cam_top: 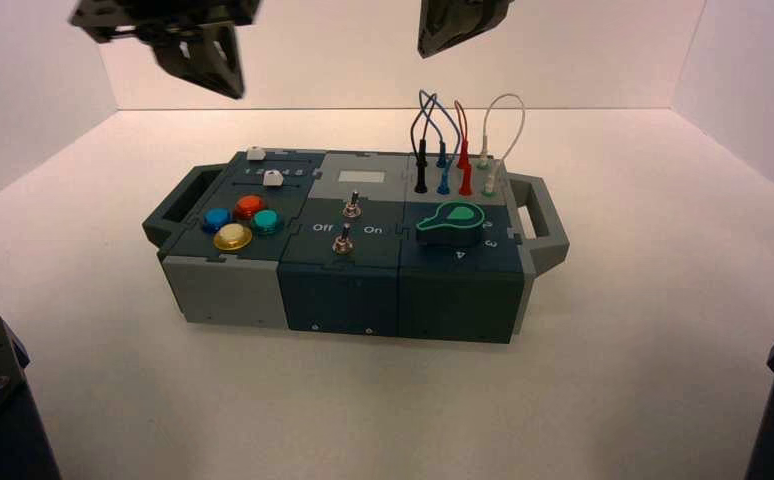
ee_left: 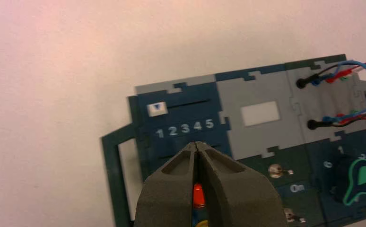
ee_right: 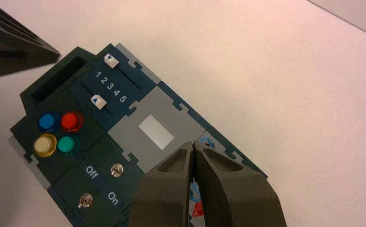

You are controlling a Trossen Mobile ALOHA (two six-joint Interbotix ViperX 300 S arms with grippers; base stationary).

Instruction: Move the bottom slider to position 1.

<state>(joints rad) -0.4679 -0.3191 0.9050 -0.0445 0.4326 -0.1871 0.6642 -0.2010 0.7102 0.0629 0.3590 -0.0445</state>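
So I've got my left gripper (ee_left: 195, 144) clenched with nothing in it, hanging above the back left of the box (cam_top: 343, 290), and my right gripper (ee_right: 193, 144) is pinched shut and empty too, up over the back right side. The bottom slider (ee_right: 98, 101), small and white, sits at about 3, between the printed 1 2 3 4 5 row (ee_right: 110, 86) and the coloured buttons (ee_right: 69, 121). The top slider (ee_right: 110, 60) is at position 1 (ee_right: 98, 74). Switch labels (ee_right: 102, 183) read "Off" and "On".
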